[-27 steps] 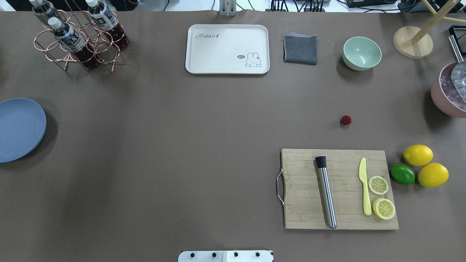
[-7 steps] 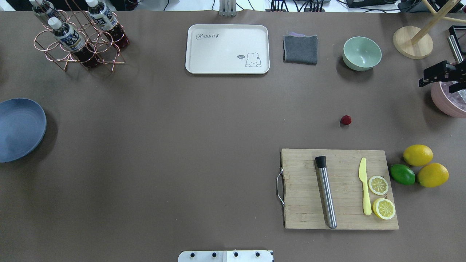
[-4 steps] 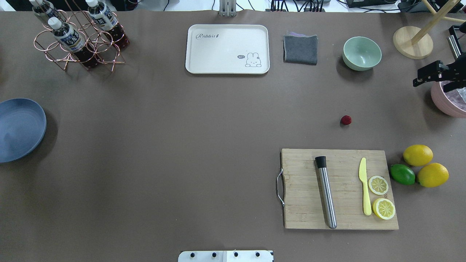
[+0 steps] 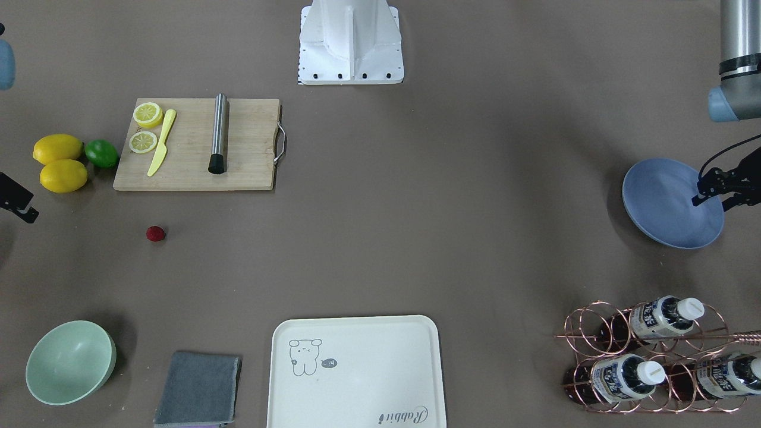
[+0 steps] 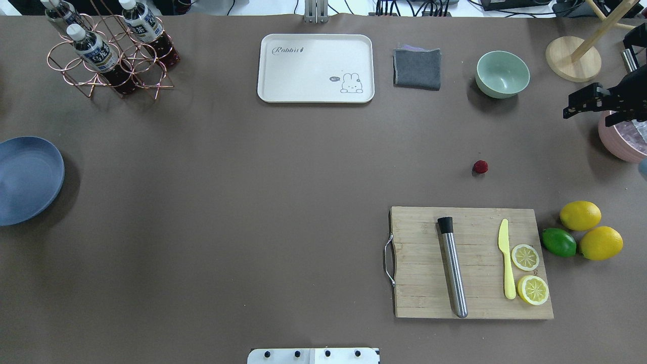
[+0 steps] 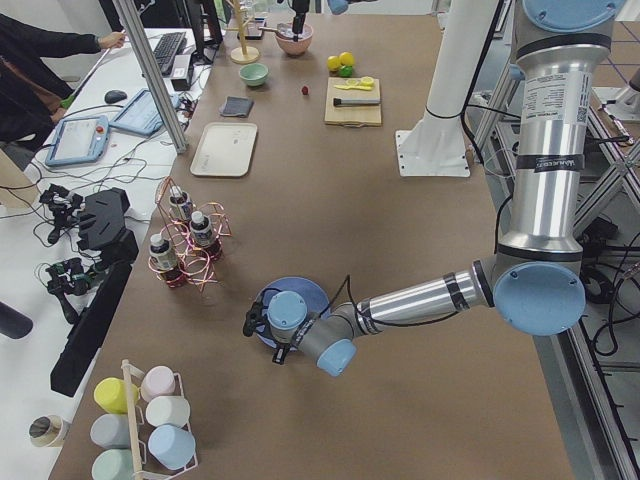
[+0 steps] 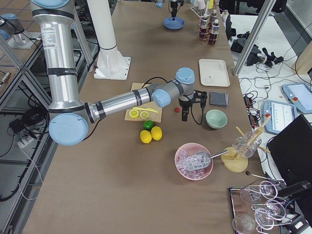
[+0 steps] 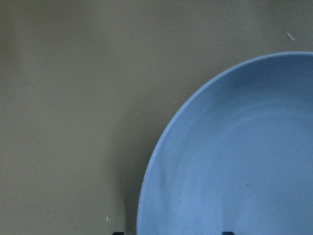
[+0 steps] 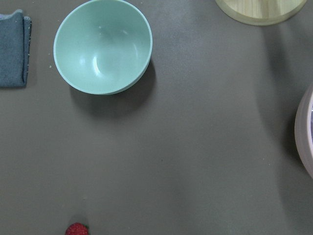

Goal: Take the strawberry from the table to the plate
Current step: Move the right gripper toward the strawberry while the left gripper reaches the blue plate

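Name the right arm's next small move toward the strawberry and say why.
Probably shift the right pincer sideways until it hangs over the strawberry, before any descent. Its jaws stand open and empty, off to one side near the pink bowl, while the berry lies alone on the table.

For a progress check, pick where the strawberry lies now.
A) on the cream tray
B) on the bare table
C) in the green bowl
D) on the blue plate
B: the strawberry lies on the table near the cutting board, far from the plate.
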